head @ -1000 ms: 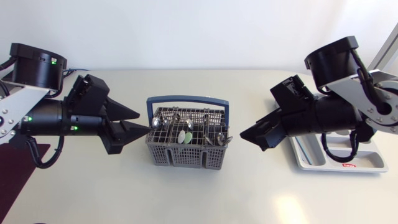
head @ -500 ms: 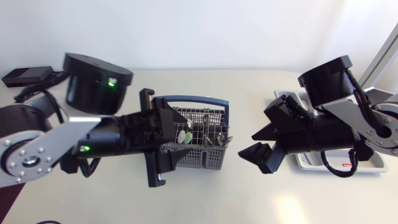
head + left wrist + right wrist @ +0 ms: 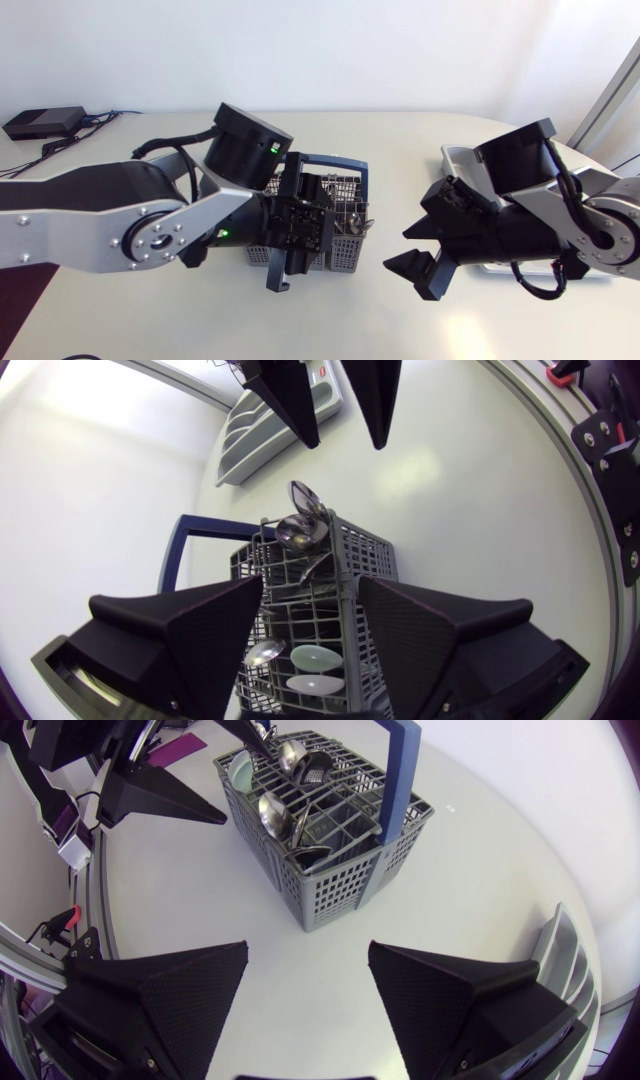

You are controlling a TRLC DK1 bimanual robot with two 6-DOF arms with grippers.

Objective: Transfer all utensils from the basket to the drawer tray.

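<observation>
Several steel spoons [image 3: 300, 528] and two pale ones [image 3: 314, 658] stand in the grey slotted plastic basket with a blue handle [image 3: 330, 860], mid-table. My left gripper [image 3: 312, 595] hangs over it, jaws released, grasping nothing. My right gripper [image 3: 308, 950], also released, sits between the basket and the light grey divided drawer tray [image 3: 250, 450], and its arm covers much of that tray. A black box with cables [image 3: 42, 122] lies at the far left corner.
</observation>
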